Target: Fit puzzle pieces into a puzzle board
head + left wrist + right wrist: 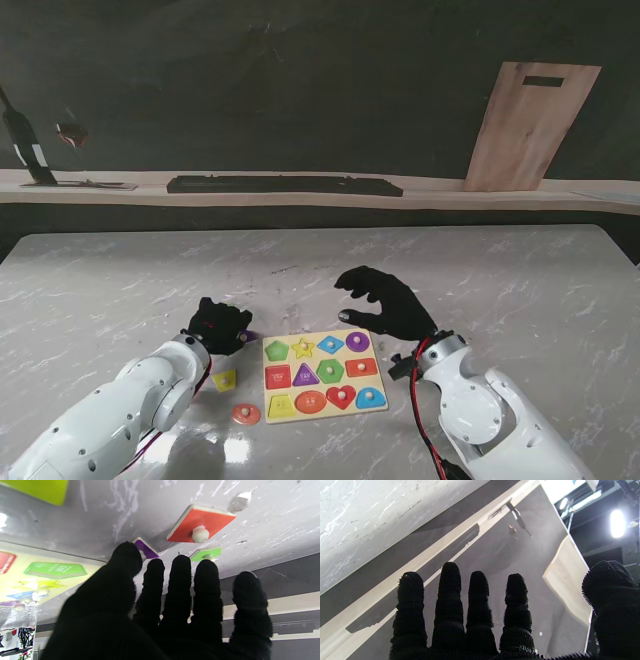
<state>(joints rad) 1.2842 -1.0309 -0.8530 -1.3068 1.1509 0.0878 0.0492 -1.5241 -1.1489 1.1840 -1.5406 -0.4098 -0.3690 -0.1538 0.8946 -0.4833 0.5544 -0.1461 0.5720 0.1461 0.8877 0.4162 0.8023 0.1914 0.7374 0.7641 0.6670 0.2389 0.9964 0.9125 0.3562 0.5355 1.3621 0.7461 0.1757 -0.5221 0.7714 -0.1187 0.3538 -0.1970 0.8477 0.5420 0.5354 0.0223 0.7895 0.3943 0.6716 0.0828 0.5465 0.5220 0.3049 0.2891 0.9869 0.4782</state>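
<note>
The pale yellow puzzle board (318, 358) lies between my arms with coloured shapes seated in it. My left hand (220, 325) hovers low just left of the board, fingers extended and apart. In the left wrist view the left hand (175, 610) holds nothing, and its thumb tip touches a loose purple piece (146, 548). An orange-red square piece (200, 526) and a green piece (206, 553) lie just past the fingertips. A yellow piece (225, 380) and an orange round piece (245, 413) lie nearer to me. My right hand (388, 303) floats open above the board's far right corner, empty in its wrist view (480, 620).
The board (92, 567) shows at the edge of the left wrist view. A wooden ledge runs along the back with a long black bar (285, 185) on it. A wooden panel (530, 125) leans at the back right, and a black tool (25, 145) stands at the back left.
</note>
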